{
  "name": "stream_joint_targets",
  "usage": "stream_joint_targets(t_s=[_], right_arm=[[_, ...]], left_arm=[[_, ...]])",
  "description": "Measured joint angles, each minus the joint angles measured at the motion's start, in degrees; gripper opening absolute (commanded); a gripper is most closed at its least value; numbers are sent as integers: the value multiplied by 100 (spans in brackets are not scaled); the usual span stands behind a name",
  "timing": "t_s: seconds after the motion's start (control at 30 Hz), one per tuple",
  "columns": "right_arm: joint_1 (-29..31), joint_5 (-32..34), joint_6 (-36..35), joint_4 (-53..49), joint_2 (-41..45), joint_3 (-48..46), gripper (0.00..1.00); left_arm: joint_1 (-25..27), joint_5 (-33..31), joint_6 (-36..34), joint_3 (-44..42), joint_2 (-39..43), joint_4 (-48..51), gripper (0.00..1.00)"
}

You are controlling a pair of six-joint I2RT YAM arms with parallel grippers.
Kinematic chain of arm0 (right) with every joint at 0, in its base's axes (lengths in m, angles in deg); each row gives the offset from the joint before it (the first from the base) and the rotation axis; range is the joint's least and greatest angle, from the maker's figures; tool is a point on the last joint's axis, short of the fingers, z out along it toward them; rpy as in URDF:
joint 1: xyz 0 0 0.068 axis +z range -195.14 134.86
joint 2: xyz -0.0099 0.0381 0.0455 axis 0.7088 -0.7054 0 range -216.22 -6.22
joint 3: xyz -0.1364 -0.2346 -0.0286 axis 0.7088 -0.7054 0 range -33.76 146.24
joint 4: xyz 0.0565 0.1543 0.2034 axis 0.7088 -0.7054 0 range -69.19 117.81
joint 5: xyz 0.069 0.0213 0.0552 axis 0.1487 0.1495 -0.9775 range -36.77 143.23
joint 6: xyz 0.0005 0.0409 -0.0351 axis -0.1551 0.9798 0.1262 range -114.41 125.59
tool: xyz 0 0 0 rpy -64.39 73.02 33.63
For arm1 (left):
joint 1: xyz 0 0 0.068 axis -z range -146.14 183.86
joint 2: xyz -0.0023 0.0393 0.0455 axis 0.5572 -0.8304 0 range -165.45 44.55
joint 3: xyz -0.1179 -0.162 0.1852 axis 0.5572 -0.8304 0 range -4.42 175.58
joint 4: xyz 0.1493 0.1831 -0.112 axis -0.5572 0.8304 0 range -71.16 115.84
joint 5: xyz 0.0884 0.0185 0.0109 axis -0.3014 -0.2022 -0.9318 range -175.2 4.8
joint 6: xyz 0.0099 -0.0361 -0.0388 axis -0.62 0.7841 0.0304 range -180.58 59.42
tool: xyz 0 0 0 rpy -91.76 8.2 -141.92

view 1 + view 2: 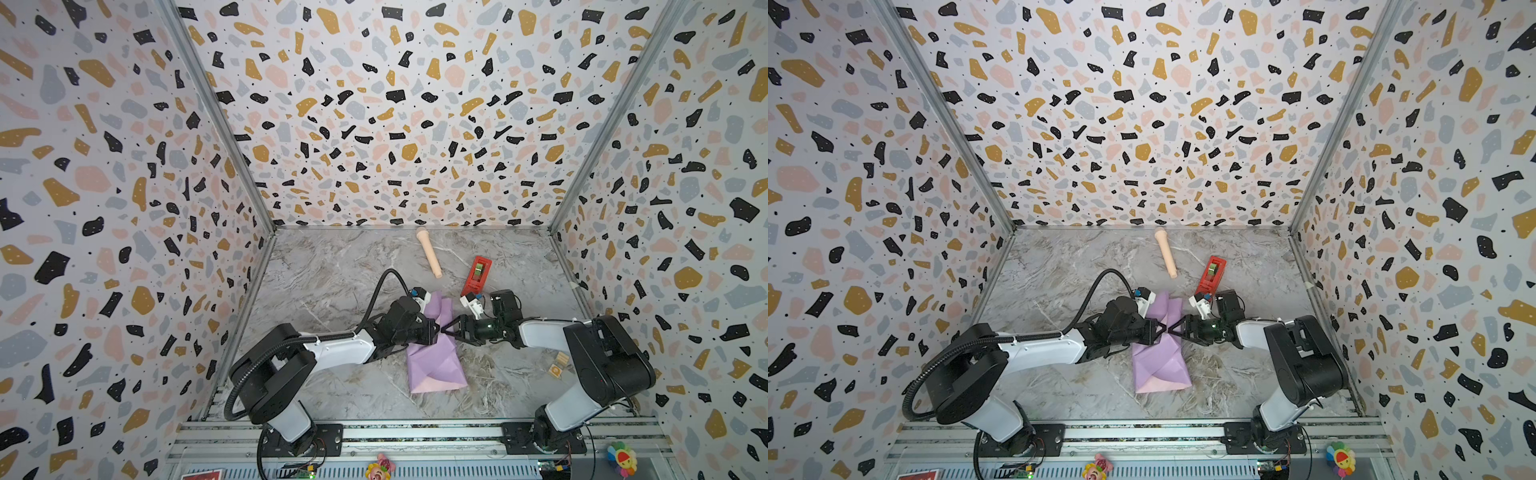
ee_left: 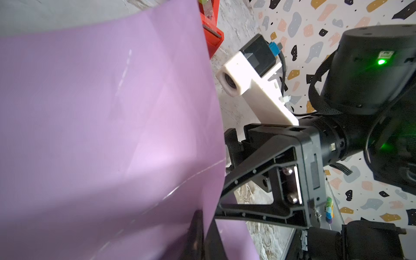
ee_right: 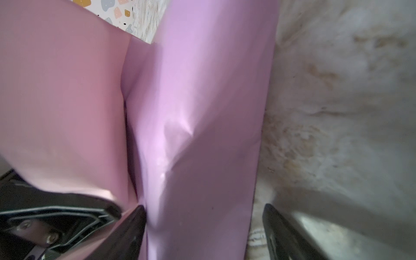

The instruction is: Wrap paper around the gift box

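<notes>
The paper (image 1: pixel 434 365) (image 1: pixel 1160 365) lies mid-table as a folded lilac bundle, its pale pink face showing along the near edge. The gift box is hidden. My left gripper (image 1: pixel 435 328) (image 1: pixel 1162 328) is shut on a raised lilac flap; in the left wrist view the paper (image 2: pixel 101 112) fills about the left half of the frame and the gripper (image 2: pixel 202 236) pinches its edge. My right gripper (image 1: pixel 446 329) (image 1: pixel 1173 329) faces it tip to tip and stands open. In the right wrist view its fingers (image 3: pixel 135 229) straddle a standing fold of paper (image 3: pixel 202 112), one finger touching it.
A beige toy microphone (image 1: pixel 429 253) lies at the back. A red tape dispenser (image 1: pixel 476 274) sits just behind the right wrist. Small wooden blocks (image 1: pixel 559 363) lie by the right arm's base. Patterned walls close in three sides.
</notes>
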Motion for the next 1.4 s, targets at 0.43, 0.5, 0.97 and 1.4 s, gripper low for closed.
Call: stream_joint_targets(t_s=[0.43, 0.5, 0.97, 1.4], right_arm=[[2, 0, 9, 0, 0, 0, 81], [4, 4, 15, -2, -2, 0, 81], [9, -7, 17, -15, -24, 22, 81], [11, 17, 17, -173, -9, 81, 81]], left_arm=[[-2, 136, -149, 234, -251, 160, 0], [-2, 140, -149, 251, -297, 155, 0], [-15, 181, -114, 149, -313, -55, 0], [-17, 280, 48, -109, -343, -658, 22]])
